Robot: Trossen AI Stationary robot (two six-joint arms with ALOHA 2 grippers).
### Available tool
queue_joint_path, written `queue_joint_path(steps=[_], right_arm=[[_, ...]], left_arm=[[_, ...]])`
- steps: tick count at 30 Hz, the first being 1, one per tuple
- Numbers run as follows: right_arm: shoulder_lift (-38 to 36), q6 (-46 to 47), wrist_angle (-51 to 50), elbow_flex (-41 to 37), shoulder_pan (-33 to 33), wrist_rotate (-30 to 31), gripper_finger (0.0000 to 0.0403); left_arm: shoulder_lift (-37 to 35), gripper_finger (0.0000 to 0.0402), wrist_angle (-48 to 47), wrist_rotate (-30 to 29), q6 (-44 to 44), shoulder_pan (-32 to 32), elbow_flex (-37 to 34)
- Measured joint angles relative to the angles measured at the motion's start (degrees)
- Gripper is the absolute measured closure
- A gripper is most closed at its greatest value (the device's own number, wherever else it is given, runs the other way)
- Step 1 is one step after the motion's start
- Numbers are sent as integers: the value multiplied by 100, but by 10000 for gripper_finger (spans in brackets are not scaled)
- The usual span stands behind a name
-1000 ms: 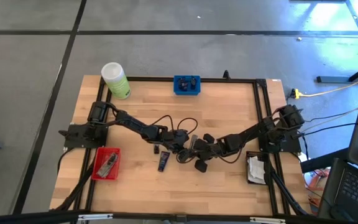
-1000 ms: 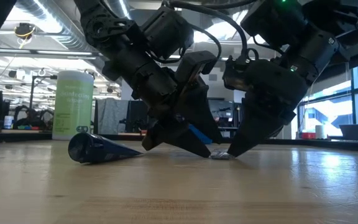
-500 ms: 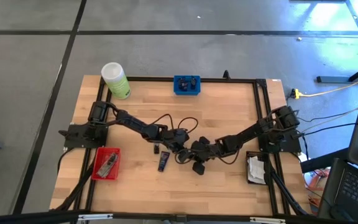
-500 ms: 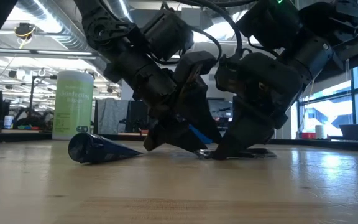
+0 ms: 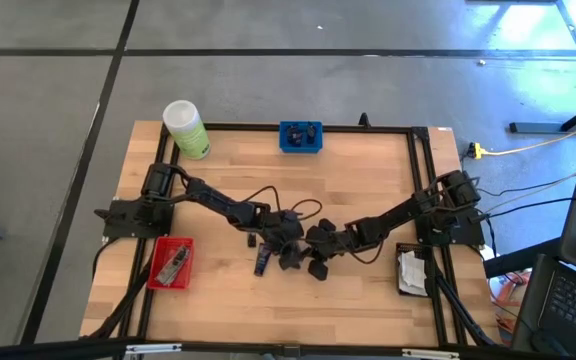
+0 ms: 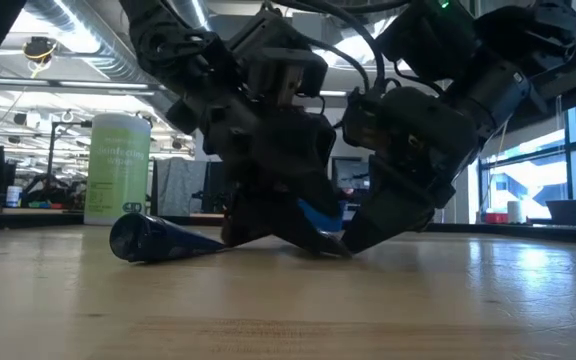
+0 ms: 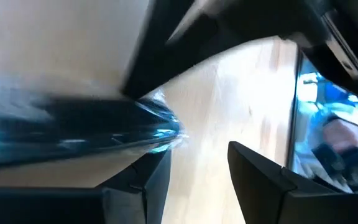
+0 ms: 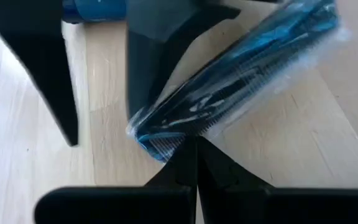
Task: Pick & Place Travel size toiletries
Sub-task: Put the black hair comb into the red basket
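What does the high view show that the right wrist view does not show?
Only the high view shows the red tray, the blue tray, the green bottle and the whole table. Only the right wrist view shows the clear packet with a blue comb-like item inside, pinched in the tips of the shut right end effector. Both show the wooden tabletop and both arms meeting mid-table.

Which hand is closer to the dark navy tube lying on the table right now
Left. The left hand sits right beside the dark navy tube, while the right hand is farther off, beyond the left one.
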Motion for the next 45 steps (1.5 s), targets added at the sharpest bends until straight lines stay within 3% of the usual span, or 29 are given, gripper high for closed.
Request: queue_joint_path(steps=[2, 12, 20, 34, 41, 45], right_arm=[[0, -15, -5, 0, -2, 6, 403], [2, -41, 37, -9, -2, -70, 403], [2, -59, 60, -13, -3, -111, 403], [0, -122, 102, -15, 0, -212, 403], [-1, -125, 104, -15, 2, -280, 401], [-199, -194, -40, -28, 33, -827, 377]], left_arm=[[-2, 245, -15, 100, -10, -19, 1], [-5, 245, -91, -730, -26, -28, -5], [-11, 248, -188, -947, -24, -26, -10], [-11, 388, -361, -1334, 221, 37, -21], [-11, 391, -361, -1315, 296, 37, -23], [-11, 394, -356, -1271, 406, 42, -21]])
